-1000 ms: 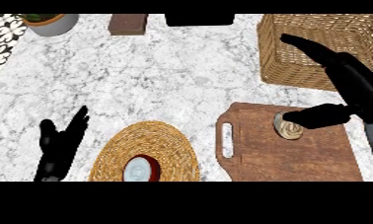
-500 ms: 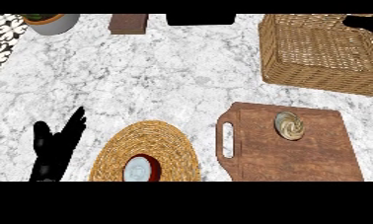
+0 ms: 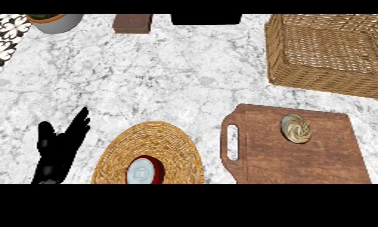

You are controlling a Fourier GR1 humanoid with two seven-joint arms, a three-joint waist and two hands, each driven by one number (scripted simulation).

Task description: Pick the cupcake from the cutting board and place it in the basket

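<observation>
The cupcake (image 3: 295,128) sits on the board's (image 3: 295,166) far part, near the basket (image 3: 317,76). Your left hand (image 3: 57,148) rests open and empty at lower left, and your right hand is out of view. When you bring it in, a low approach could tip the cupcake, and a shallow lift could catch it on the basket's near wall.

Cupcake (image 3: 295,128) on wooden cutting board (image 3: 295,163), near board's far edge, nothing touching it. Wicker basket (image 3: 321,78) beyond board at top right, apart from it. Left hand (image 3: 60,145) rests at lower left, fingers straight, pointing up, beside round woven mat (image 3: 173,143) bearing red-rimmed cup (image 3: 145,172). Grey plant pot (image 3: 57,22) and brown block (image 3: 133,23) along far edge of marble counter (image 3: 170,81).
</observation>
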